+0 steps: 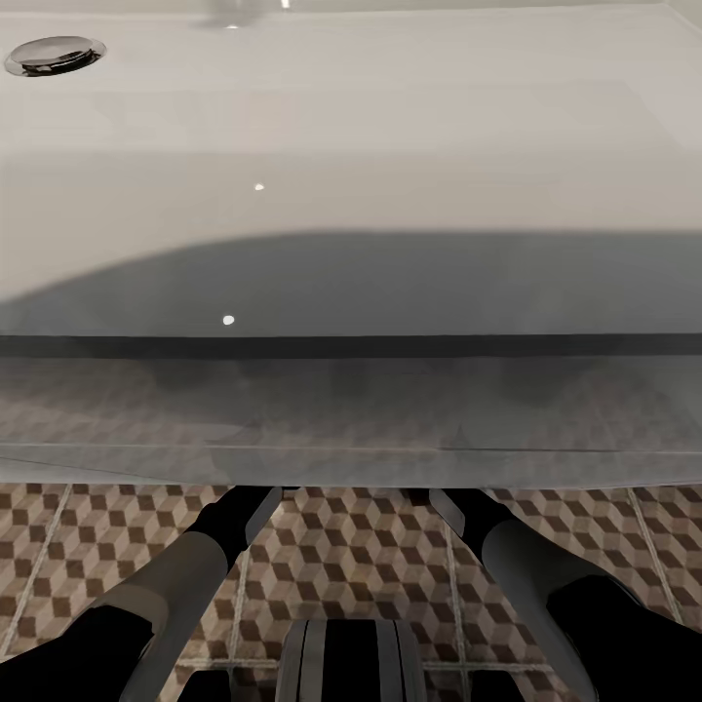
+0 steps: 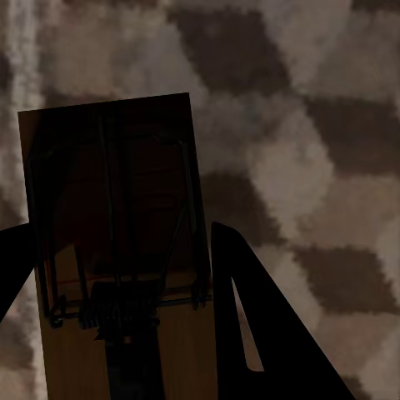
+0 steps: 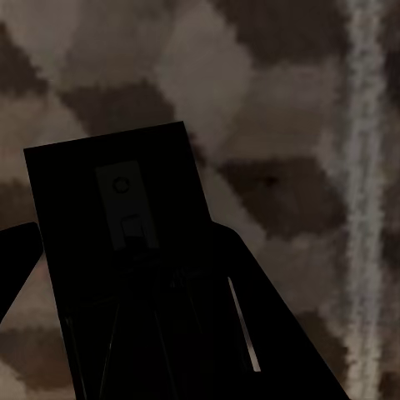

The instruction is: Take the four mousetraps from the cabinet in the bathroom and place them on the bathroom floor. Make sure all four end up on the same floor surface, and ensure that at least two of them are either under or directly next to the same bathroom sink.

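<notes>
Mousetraps, two that I can count, one per gripper: a flat tan wooden board with dark wire [image 2: 117, 242] sits clamped between the left gripper [image 2: 121, 333] fingers; a second, so shadowed it's nearly black [image 3: 125, 250], is pinched the same way in the right gripper [image 3: 125, 333]; both hang close over the brown, beige and white cube-pattern tiled floor [image 2: 317, 125]; from the head camera both arms, left [image 1: 210, 546] and right [image 1: 497, 536], reach forward and down, disappearing under the front edge of the wide white rectangular sink [image 1: 351, 127]; one chrome drain [image 1: 54, 54] in the basin's corner; can't tell if either trap touches the tiles
</notes>
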